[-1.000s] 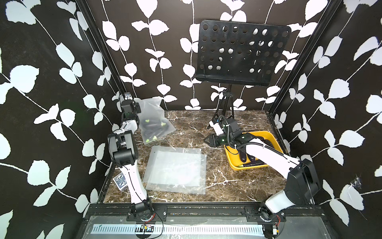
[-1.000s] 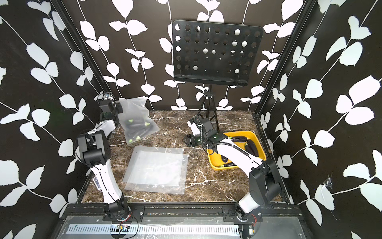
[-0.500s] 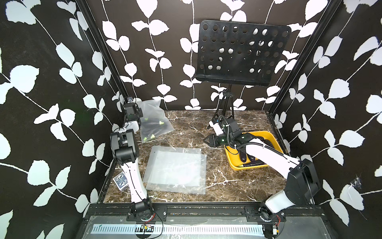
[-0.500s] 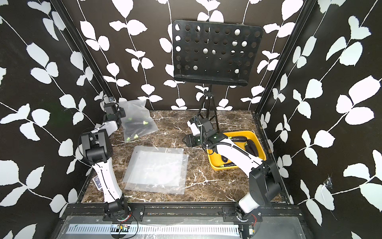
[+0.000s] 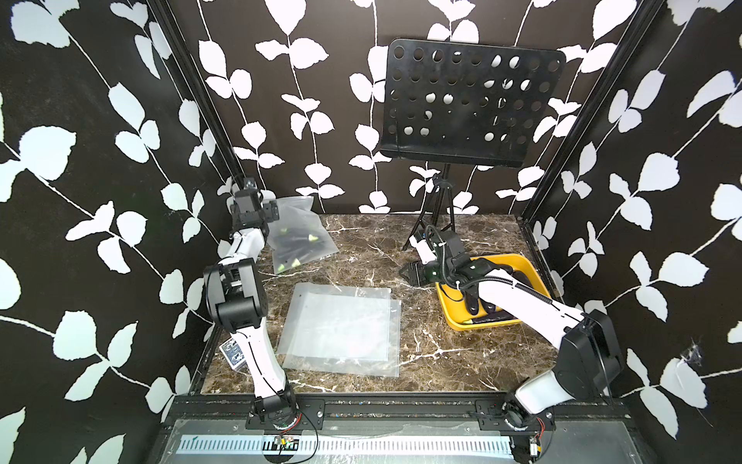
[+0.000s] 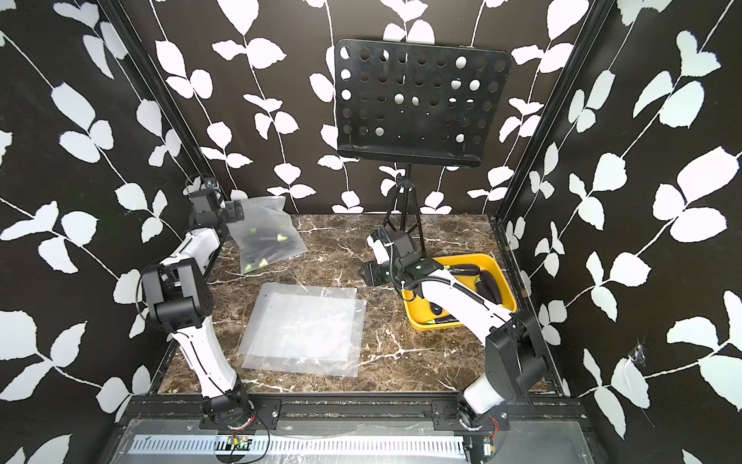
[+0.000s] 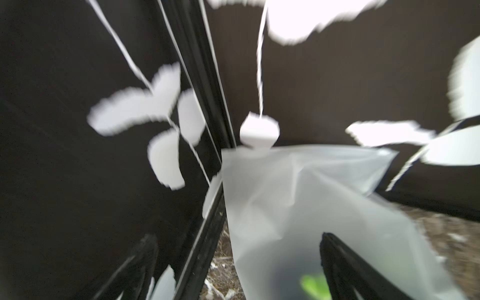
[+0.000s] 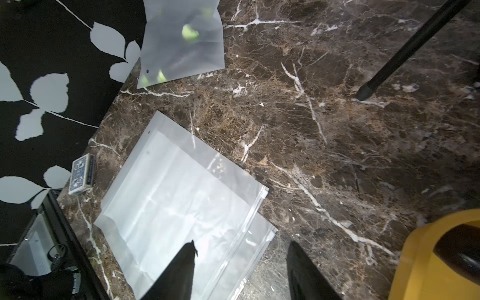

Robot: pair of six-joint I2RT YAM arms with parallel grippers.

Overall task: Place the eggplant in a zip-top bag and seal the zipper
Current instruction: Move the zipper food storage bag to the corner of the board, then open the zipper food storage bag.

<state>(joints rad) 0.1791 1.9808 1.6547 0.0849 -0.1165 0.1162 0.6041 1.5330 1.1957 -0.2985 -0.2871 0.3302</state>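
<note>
A frosted zip-top bag (image 5: 299, 237) (image 6: 267, 237) holding dark eggplants (image 5: 295, 242) with green stems lies at the back left corner, its top leaning on the wall. My left gripper (image 5: 270, 209) (image 7: 237, 236) hangs beside the bag's top, open wide. In the left wrist view the bag (image 7: 298, 194) reaches between the fingers without being pinched. More eggplants (image 5: 518, 277) lie in a yellow tray (image 5: 449, 309) on the right. My right gripper (image 5: 409, 274) (image 8: 242, 244) is open and empty. It hovers between the tray and the flat empty bags (image 5: 341, 329) (image 8: 181, 202).
A black music stand (image 5: 469, 104) rises at the back, one tripod leg (image 8: 405, 52) near my right gripper. A blue card box (image 5: 233, 353) (image 8: 81, 178) lies by the left arm's base. Patterned walls close in on three sides.
My left gripper has opened and let go of the filled bag, which has sunk from hanging onto the table and wall. The right arm has stayed still.
</note>
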